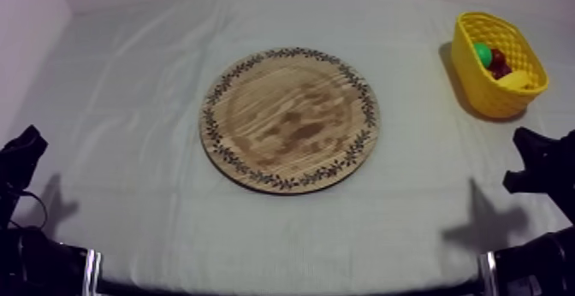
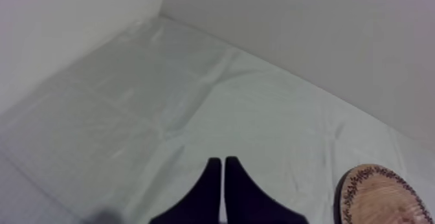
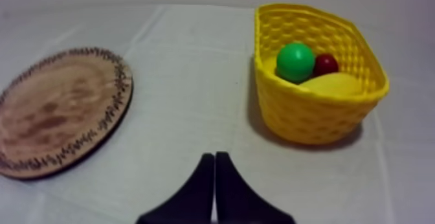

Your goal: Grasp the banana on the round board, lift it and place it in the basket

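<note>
The round wooden board lies bare at the table's middle; its rim shows beside my left gripper, and it lies across the cloth from the basket. The yellow basket stands at the far right and holds the banana, a green fruit and a small red fruit. From the right wrist the basket shows the banana, the green fruit and the red fruit. My left gripper is shut on nothing at the near left. My right gripper is shut on nothing at the near right.
The grey-white cloth covers the whole table, with walls close behind and at the left. Open cloth lies between the board and the basket.
</note>
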{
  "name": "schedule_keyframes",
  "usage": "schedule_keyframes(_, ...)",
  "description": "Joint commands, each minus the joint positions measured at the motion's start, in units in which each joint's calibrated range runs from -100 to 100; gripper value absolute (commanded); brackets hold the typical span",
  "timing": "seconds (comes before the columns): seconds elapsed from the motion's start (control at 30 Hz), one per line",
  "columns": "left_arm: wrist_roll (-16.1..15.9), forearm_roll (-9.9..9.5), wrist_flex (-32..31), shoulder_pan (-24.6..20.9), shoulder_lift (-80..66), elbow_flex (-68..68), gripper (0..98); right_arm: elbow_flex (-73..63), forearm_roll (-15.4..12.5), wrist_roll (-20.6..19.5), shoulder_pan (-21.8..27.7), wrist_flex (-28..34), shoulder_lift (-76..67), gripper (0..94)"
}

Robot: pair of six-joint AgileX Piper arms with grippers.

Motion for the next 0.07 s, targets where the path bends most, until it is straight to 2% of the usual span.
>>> schedule_keyframes(0.0, 0.0, 0.03, 0.0, 0.0, 0.0, 0.0, 0.1, 0.0, 0.0, 3.9, 0.0, 0.2, -0.1, 0.3)
schedule_keyframes(0.03, 0.0, 0.03, 0.0, 0.0, 0.0, 0.0, 0.1, 0.0, 0.0, 3.9, 0.0, 0.2, -0.1, 0.3)
